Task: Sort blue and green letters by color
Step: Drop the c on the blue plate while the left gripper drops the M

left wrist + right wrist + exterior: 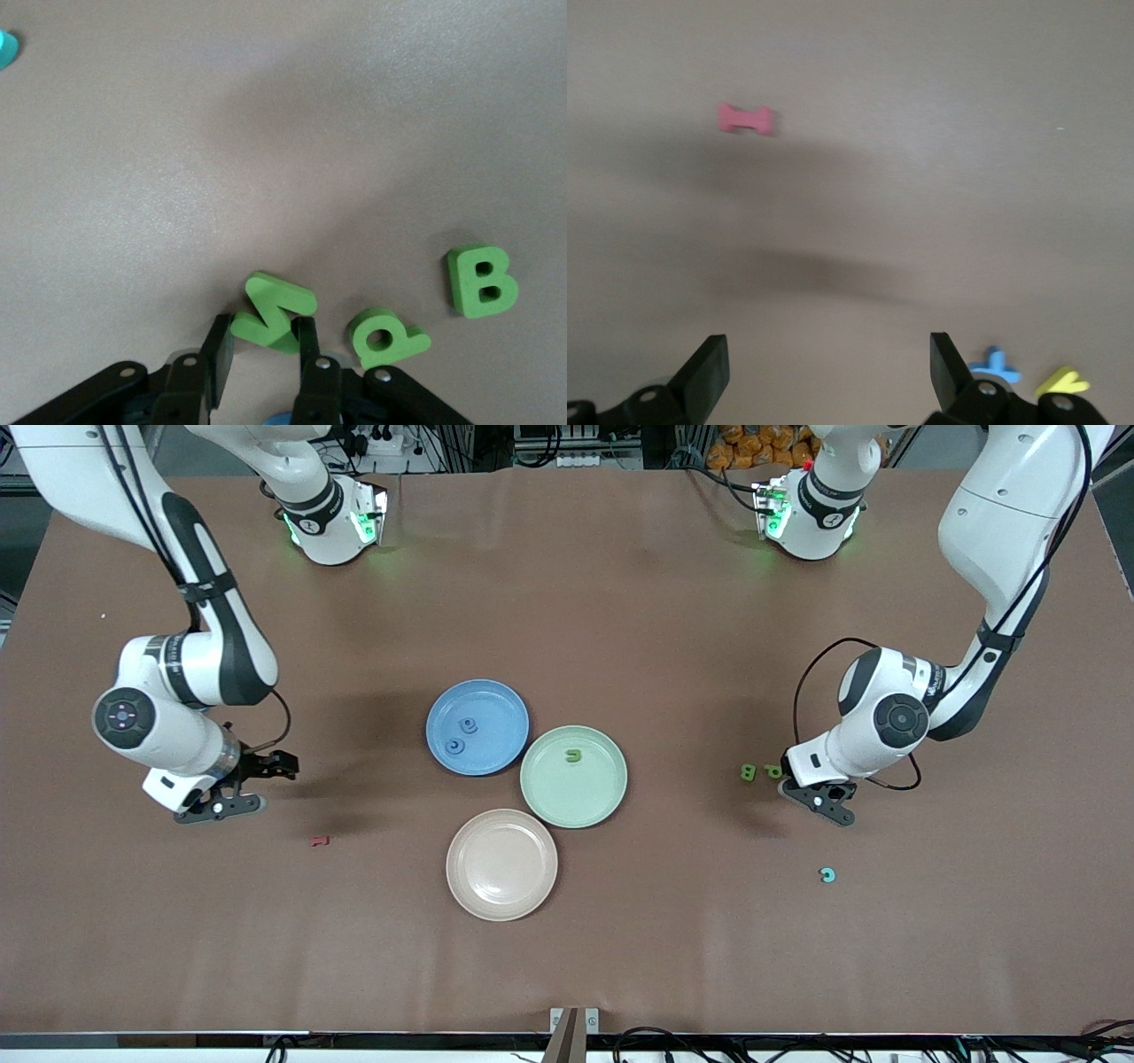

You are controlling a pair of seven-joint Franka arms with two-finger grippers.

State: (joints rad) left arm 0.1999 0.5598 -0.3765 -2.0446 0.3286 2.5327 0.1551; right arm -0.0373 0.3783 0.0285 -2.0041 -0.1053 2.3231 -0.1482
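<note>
Two green letters, B (748, 772) and P (773, 771), are seen in the front view just beside the left gripper (819, 797), well apart from the green plate (611, 802), toward the left arm's end. The right gripper (232, 790) is in motion above the table, away from that plate. In the left wrist view, a green N (273, 312) is pinched between nearly closed jaws, P (387, 336) just beside. In the right wrist view, the right jaws are seen spread wide, empty.
</note>
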